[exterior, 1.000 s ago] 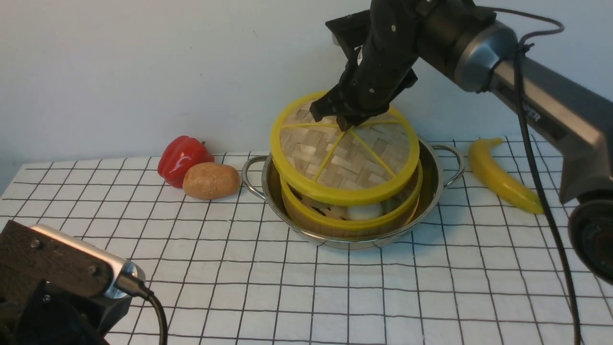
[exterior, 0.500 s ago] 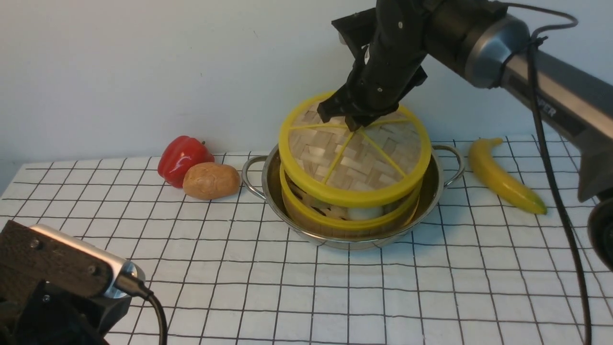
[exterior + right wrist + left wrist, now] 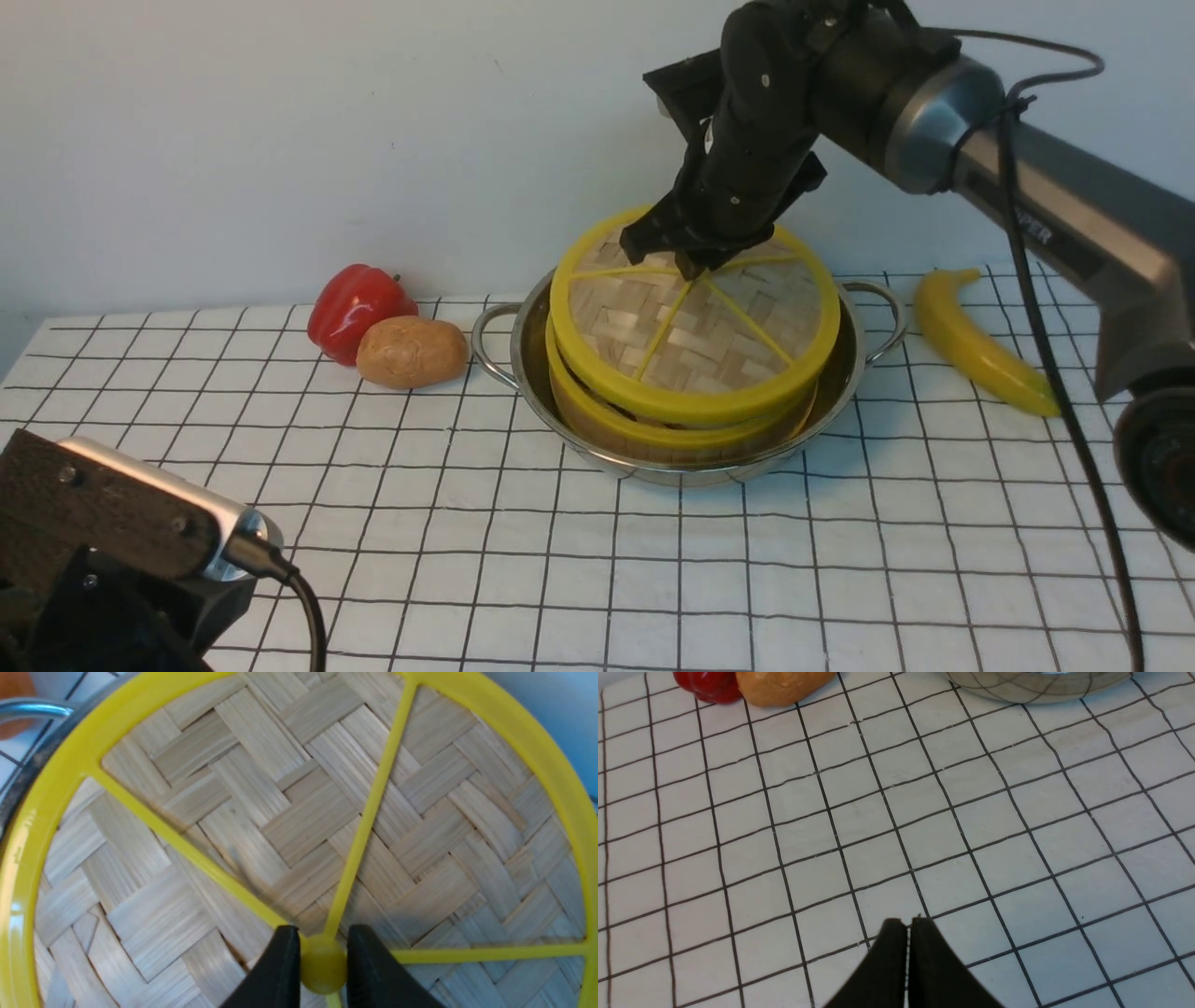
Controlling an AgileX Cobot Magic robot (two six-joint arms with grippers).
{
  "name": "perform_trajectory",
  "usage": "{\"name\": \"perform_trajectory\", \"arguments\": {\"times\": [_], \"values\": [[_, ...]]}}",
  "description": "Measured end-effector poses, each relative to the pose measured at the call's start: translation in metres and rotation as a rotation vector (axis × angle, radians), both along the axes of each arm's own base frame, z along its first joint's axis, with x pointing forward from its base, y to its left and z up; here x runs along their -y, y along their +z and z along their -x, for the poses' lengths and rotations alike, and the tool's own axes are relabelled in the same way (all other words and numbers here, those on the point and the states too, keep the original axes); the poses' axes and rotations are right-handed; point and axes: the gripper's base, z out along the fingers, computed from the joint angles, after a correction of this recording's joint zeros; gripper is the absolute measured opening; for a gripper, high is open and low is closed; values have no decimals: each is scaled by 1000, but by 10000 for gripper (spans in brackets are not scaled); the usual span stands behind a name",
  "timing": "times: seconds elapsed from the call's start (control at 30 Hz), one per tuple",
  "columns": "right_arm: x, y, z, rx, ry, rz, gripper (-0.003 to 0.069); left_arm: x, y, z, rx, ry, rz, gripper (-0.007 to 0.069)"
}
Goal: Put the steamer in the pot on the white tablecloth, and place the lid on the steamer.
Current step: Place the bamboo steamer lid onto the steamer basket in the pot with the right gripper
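Observation:
The steel pot [image 3: 845,369] stands on the white checked tablecloth [image 3: 597,560] with the bamboo steamer [image 3: 672,431] inside it. The woven lid [image 3: 695,322] with yellow rim and spokes rests on the steamer's top, slightly tilted, hiding what is inside. My right gripper [image 3: 691,266] is shut on the lid's yellow centre knob [image 3: 322,963]; the lid fills the right wrist view [image 3: 299,826]. My left gripper [image 3: 908,926] is shut and empty, low over the cloth at the near left; the pot's edge [image 3: 1036,686] shows far from it.
A red bell pepper [image 3: 355,308] and a potato [image 3: 411,352] lie left of the pot; they also show in the left wrist view as pepper [image 3: 707,683] and potato [image 3: 782,686]. A yellow banana [image 3: 976,341] lies right of the pot. A wall stands behind.
My right gripper has lowered the lid and shifted it right onto the steamer. The gap showing the buns has closed. The left arm has not moved.

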Motion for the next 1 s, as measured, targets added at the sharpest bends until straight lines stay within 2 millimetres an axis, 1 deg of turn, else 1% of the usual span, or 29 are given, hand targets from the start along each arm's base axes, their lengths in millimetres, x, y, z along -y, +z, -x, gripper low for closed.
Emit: {"name": "perform_trajectory", "arguments": {"times": [0.2,0.37,0.83,0.9,1.0], "values": [[-3,-5,0,-20,15,-14,141,0,0,0,0,0,0,1],[-6,-14,-2,-33,19,-25,141,0,0,0,0,0,0,1],[-6,-14,-2,-29,30,-21,142,0,0,0,0,0,0,1],[-6,-14,-2,-29,30,-21,151,0,0,0,0,0,0,1],[-6,-14,-2,-31,30,-20,194,0,0,0,0,0,0,1]]}}
